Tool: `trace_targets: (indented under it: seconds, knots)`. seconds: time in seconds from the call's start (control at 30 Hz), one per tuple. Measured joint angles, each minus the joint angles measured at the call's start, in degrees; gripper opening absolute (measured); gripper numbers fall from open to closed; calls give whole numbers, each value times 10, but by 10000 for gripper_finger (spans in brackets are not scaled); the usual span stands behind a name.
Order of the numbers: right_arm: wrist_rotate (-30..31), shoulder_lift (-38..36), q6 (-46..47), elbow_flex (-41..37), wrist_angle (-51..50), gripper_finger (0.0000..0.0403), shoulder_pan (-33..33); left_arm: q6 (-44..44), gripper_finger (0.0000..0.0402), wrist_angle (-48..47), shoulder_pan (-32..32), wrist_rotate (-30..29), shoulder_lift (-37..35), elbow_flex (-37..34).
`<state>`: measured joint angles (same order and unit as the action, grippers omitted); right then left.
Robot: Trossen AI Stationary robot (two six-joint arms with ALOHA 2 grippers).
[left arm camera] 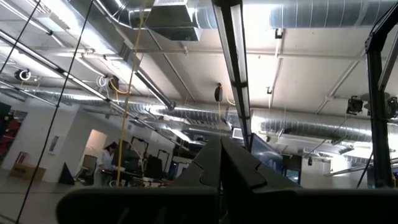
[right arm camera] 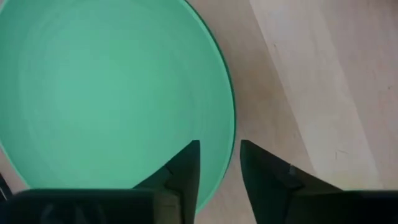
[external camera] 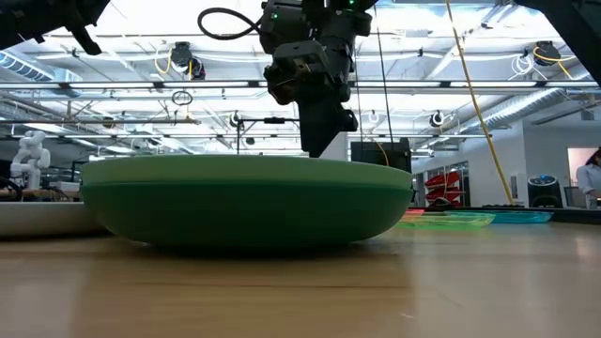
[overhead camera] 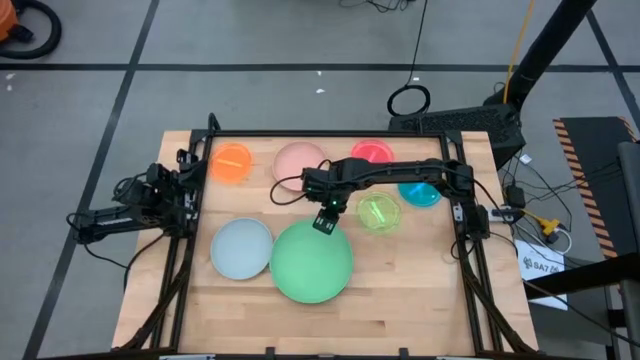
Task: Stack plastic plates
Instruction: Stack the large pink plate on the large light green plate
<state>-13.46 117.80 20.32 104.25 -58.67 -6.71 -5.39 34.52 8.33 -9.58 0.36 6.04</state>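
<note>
Right gripper (overhead camera: 325,222) hangs over the upper rim of the light green plate (overhead camera: 311,262), centre-bottom of the high view. In the right wrist view the fingers (right arm camera: 184,167) stand a narrow gap apart, one over the plate's inside, the other over bare table (right arm camera: 323,74) outside the rim. Nothing is held. This straddle looks like the release after pinching the rim edge-on, probably because a flat plate offers no other grip.

In the low view the light green plate appears to sit nested in a dark green plate (external camera: 244,211), so the large pair seems stacked already.

Other plates lie single on the table:
- pale blue plate (overhead camera: 241,248), just left of the green one, edges touching or nearly so
- orange plate (overhead camera: 231,162) and pink plate (overhead camera: 298,163), upper left
- red-pink plate (overhead camera: 372,153), blue plate (overhead camera: 419,193), yellow-green plate (overhead camera: 379,213), right of centre

Left gripper (left arm camera: 225,167) is parked at the table's left edge, pointing up toward the ceiling; fingers seem closed w/ nothing between.
</note>
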Motion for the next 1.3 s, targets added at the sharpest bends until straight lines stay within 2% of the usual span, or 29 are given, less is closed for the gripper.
trace_targets:
  seconds: [0.17, 0.33, 0.43, 0.57, 0.67, 0.8, 0.93, 1.1, 1.2, 1.3]
  knots:
    - [3, -8, -28, 0, -10, 124, -1, 1, 5, -3, 0, 0, 0, 0]
    - [68, -36, -71, 0, -2, 117, 11, 1, 5, -16, 0, 0, 0, 0]
    - [76, -62, -88, -2, 6, 114, 21, 0, 5, -31, 0, 0, 0, 0]
    - [76, -110, -105, -51, 36, 114, 24, -9, 5, -61, 0, 0, 0, 0]
    - [78, -153, -103, -119, 92, 114, 22, -16, 5, -80, 0, 0, 0, 0]
    - [88, -201, -113, -224, 223, 114, 19, -32, 5, -91, 0, 0, 0, 0]
    - [169, -217, -153, -302, 341, 114, 19, -38, 5, -122, 0, 0, 0, 0]
    - [268, -200, -205, -327, 418, 114, 9, -38, 5, -201, 0, -5, 0, 0]
    - [265, -181, -229, -325, 459, 114, -11, -36, 5, -207, 0, -33, 0, 0]
    - [228, -160, -241, -295, 463, 114, -34, -21, 5, -200, 0, -62, 0, 0]
